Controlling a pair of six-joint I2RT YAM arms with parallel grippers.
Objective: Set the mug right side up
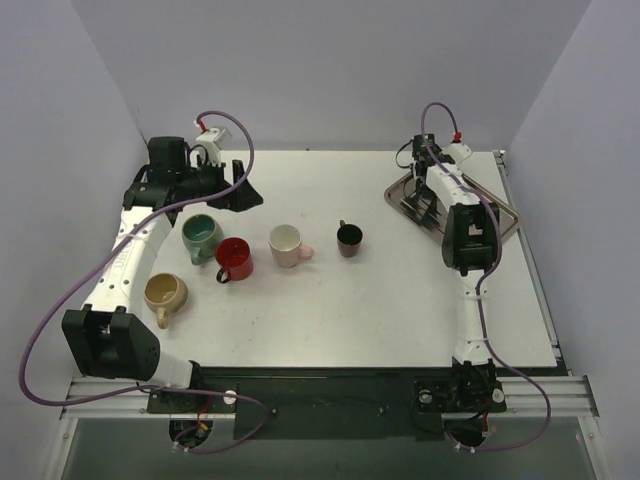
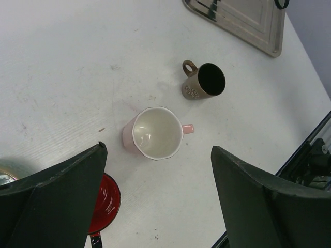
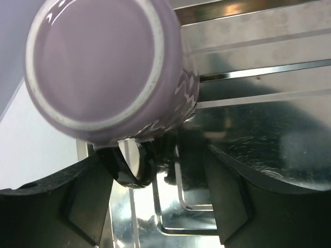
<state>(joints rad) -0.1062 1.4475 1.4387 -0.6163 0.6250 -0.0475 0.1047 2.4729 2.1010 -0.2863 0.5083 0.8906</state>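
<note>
On the table [image 1: 400, 310], five mugs are seen mouth up, ranged from 9 o'clock to the centre. On the steel tray [image 3: 269, 103] at 2 o'clock, the lilac mug [image 3: 103, 67] is found base up, so the turning is judged not yet done. The right gripper [image 3: 155, 196] is set beside it, jaws apart, nothing pinched. The left gripper [image 2: 158, 155] is spread wide over the pink mug [image 2: 155, 133]. No writing can be read; a raised mark on the brown mug [image 2: 199, 85] cannot be made out.
</note>
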